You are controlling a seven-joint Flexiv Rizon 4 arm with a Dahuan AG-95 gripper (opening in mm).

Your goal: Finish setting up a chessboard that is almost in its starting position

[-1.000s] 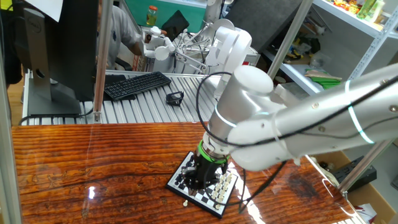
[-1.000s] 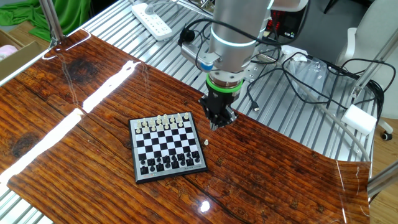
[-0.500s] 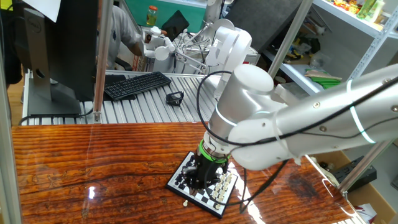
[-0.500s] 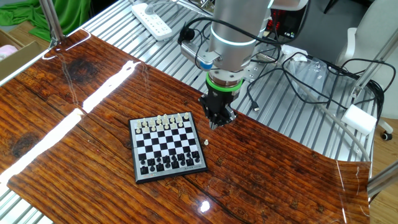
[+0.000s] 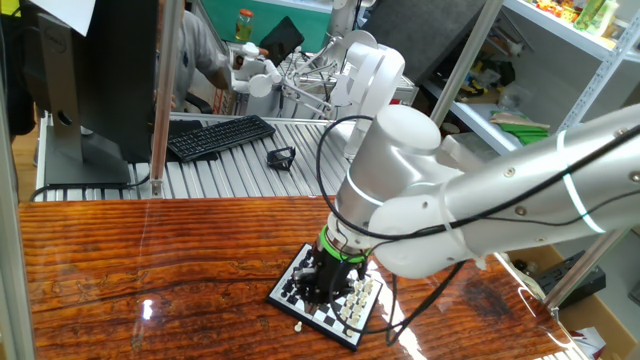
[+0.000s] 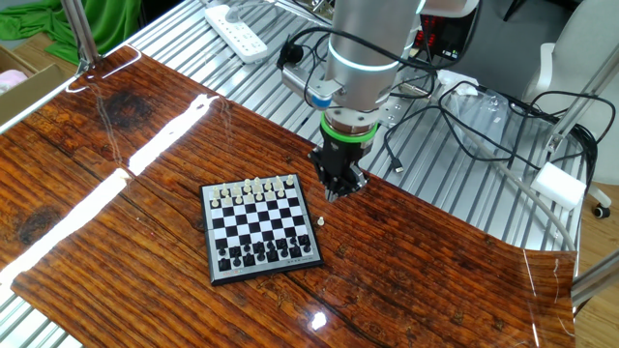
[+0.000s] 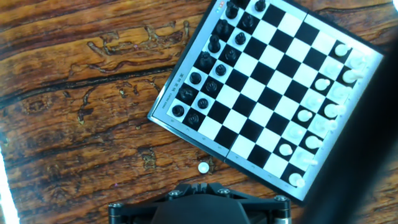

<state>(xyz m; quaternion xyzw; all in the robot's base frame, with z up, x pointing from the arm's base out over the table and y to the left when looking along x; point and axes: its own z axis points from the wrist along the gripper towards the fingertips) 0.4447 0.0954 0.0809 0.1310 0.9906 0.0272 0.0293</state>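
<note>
Gripper [image 6: 337, 196] hangs jaws together, holding nothing; a cream pawn [image 6: 320, 221] lies just below them, beside the chessboard [image 6: 257, 230].

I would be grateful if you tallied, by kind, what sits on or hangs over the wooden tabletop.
chessboard: 1
loose cream piece, lying off the board: 1
gripper, jaws shut, above the table beside the board: 1
Total: 3
</note>
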